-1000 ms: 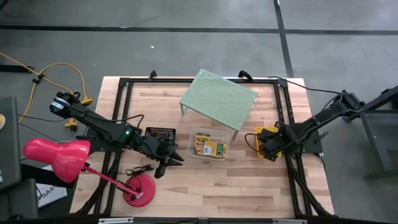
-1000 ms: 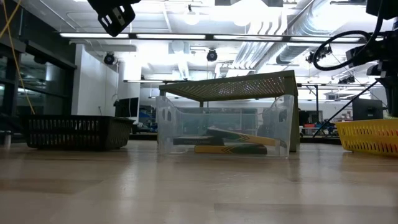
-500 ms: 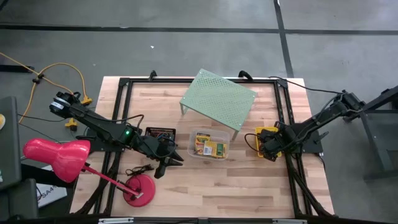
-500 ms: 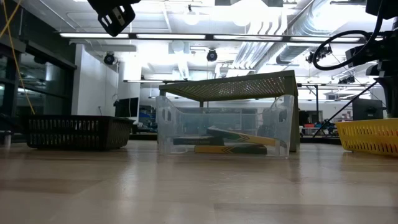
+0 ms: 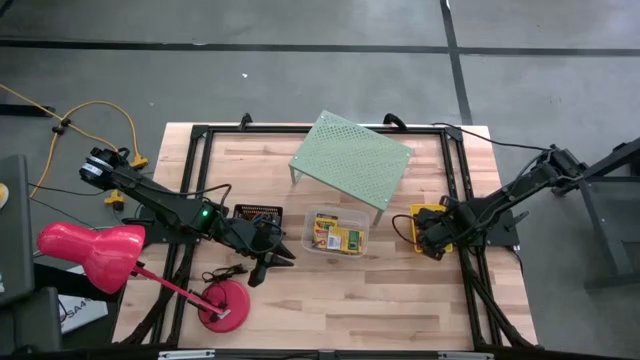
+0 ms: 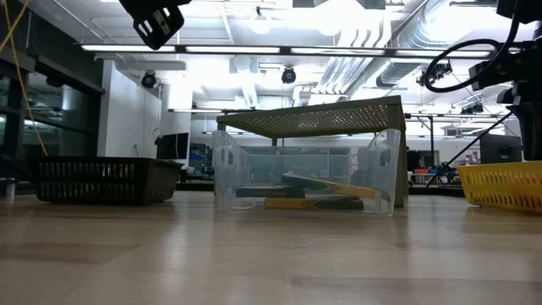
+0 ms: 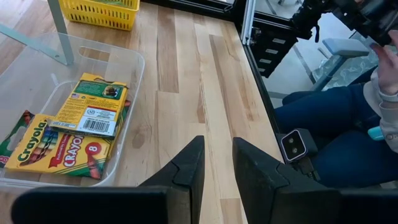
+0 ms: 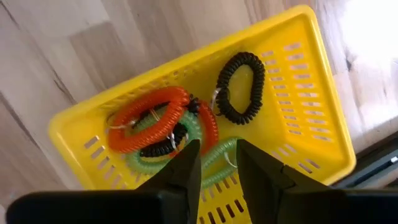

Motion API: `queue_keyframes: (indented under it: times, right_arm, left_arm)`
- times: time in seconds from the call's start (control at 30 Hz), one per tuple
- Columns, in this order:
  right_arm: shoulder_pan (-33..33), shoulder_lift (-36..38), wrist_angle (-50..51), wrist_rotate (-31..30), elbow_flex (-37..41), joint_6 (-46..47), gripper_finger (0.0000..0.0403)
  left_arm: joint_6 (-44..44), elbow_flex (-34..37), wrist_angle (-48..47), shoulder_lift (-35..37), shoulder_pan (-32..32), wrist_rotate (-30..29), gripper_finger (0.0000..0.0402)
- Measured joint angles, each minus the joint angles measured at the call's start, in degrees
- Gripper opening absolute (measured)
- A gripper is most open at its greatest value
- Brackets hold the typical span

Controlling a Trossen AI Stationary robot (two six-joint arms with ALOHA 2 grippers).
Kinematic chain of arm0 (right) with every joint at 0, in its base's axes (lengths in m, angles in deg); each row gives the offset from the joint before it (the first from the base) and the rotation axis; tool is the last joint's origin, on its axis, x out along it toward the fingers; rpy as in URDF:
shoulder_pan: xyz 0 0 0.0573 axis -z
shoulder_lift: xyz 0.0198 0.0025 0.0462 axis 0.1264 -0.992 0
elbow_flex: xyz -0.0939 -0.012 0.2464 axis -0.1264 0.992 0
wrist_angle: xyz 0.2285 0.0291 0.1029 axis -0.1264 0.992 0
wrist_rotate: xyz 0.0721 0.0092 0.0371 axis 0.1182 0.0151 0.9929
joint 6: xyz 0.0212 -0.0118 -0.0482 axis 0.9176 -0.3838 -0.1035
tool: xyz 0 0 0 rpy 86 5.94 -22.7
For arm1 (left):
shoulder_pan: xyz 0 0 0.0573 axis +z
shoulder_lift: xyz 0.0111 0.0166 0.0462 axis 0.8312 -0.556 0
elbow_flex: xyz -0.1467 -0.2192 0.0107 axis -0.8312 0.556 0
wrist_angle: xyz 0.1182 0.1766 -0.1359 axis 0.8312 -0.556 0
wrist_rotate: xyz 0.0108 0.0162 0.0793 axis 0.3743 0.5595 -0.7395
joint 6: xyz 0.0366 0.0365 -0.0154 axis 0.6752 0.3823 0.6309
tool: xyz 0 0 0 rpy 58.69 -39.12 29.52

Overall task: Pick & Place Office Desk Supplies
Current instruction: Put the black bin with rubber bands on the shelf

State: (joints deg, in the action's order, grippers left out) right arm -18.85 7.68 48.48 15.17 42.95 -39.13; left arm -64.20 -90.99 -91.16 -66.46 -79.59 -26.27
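A yellow basket [image 8: 298,81] holds several coiled rings in red, green and black. My right gripper [image 8: 217,165] hangs open just above them, pointing steeply down over the basket [image 5: 420,225]. A clear tub [image 5: 338,233] at mid-table holds green-and-yellow card boxes [image 7: 68,124], lying flat. A small black mesh tray [image 5: 258,215] stands to its left. My left gripper [image 7: 217,168] hovers open and empty above the table, just in front of the tray [image 5: 270,255].
A pale green perforated shelf [image 5: 352,160] stands behind the tub. A pink-red desk lamp [image 5: 95,255] stands with its base [image 5: 224,303] at the near left. A black frame [image 5: 455,180] runs round the table. A seated person [image 7: 348,130] shows beyond the table's front edge.
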Motion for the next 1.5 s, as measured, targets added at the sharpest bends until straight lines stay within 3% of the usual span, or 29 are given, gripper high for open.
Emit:
queue_keyframes:
  times: [0.27,0.63,1.3,1.5]
  right_arm:
    - [0.0,0.0,-2.9,0.6,0.0,-1.1,0.0091]
    - [0.7,4.7,-5.8,9.0,0.0,-5.4,0.0091]
    - [0.8,11.9,-21.0,8.8,-0.1,-15.3,0.0091]
    - [0.8,13.3,-26.1,8.5,-0.1,-22.1,0.0091]
  left_arm:
    - [0.0,0.0,0.0,0.0,0.0,0.0,0.0078]
    - [0.0,0.0,0.0,0.0,0.0,0.0,0.0078]
    - [0.0,0.0,0.0,0.0,0.0,0.0,0.0078]
    - [0.0,0.0,0.0,0.0,0.0,0.0,0.0078]
